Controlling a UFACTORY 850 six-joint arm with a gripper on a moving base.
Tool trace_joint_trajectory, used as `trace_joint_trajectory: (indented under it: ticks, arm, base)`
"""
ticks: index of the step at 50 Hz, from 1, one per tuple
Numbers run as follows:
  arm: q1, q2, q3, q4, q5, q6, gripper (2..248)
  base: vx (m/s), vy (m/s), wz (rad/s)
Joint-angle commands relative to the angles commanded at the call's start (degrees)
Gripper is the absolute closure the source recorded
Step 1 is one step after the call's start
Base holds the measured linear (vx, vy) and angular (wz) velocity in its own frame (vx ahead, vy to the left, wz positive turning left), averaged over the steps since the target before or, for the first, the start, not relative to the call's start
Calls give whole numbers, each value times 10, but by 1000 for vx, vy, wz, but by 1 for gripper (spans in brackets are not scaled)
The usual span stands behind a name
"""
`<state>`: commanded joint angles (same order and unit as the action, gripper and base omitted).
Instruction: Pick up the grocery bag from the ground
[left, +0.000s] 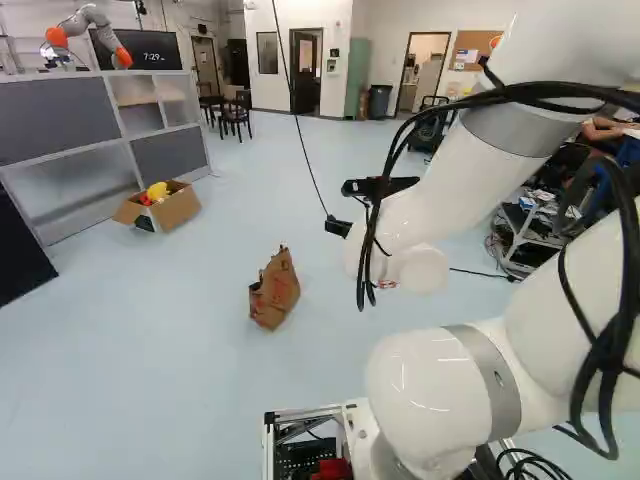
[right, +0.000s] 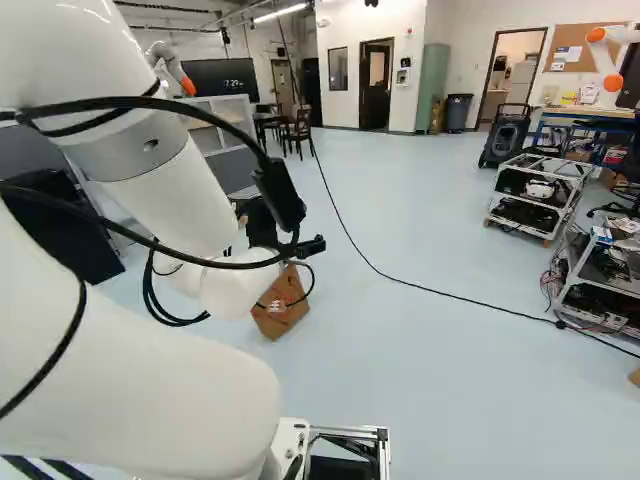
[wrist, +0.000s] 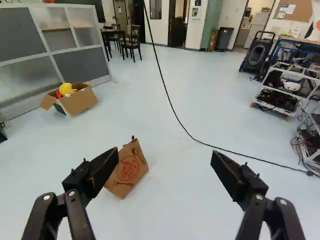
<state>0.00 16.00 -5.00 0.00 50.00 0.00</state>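
A smooth white arm (left: 450, 205) reached forward with its black gripper (wrist: 165, 155), whose ribbed, angular fingers stood wide apart with nothing between their tips. Ahead of and below them, the brown grocery bag (wrist: 129, 171) sat on the floor, off-center toward the finger on the cardboard box's side and partly overlapped by it in the wrist view. The pickup appeared to be in its approach stage: the arm was extended toward the bag, but no grip had been made and no lift begun. Centering, lowering, closing and raising remained.

The bag looked to be of stiff, matte paper, creased and tilted, with sharp corners, a ragged top edge and a round red print. The pale blue floor (wrist: 170, 210) beneath it was smooth, with a soft sheen. Beyond the fingers curved a thin black cable (wrist: 250, 156). Farther off, past the finger nearer the bag, lay an open, square-cornered cardboard box (wrist: 81, 101) holding yellow and red items, beside a metal-framed partition (wrist: 20, 32) with flat gray panels. Dark, slat-backed chairs (wrist: 133, 44) stood farther still.
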Motion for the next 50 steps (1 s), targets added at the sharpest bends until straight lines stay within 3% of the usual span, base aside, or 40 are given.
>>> trace_joint_trajectory:
  ticks: [15,50]
  arm:
    - [0,0,0,0,0,0,3]
    - [0,0,0,0,0,0,3]
  base:
    - [205,9,28]
    - [175,73,329]
